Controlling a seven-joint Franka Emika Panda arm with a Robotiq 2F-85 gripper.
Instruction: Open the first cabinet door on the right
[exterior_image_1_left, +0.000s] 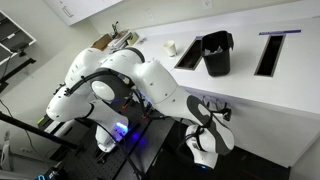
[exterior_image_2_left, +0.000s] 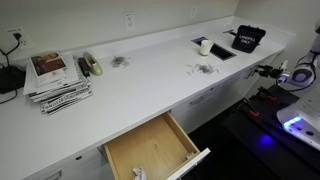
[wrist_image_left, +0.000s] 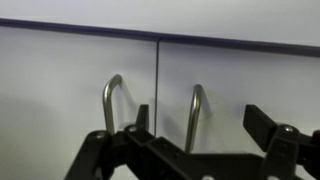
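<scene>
In the wrist view two flat white cabinet doors meet at a vertical seam. The first cabinet door (wrist_image_left: 250, 75) is right of the seam, with its slim metal handle (wrist_image_left: 195, 112) near its upper corner. The matching door (wrist_image_left: 60, 80) has its own handle (wrist_image_left: 110, 100) just left of the seam. My gripper (wrist_image_left: 203, 122) is open, with the first door's handle between its two black fingers, not touching either. In both exterior views the gripper (exterior_image_1_left: 215, 115) (exterior_image_2_left: 268, 71) reaches under the white counter's front edge. The door is shut.
A light wooden drawer (exterior_image_2_left: 150, 148) stands pulled out below the counter (exterior_image_2_left: 150, 75). On the counter are a black bin (exterior_image_2_left: 247, 38) (exterior_image_1_left: 217, 52), a white cup (exterior_image_2_left: 205, 46), a tape roll (exterior_image_2_left: 92, 65) and a stack of magazines (exterior_image_2_left: 55, 80).
</scene>
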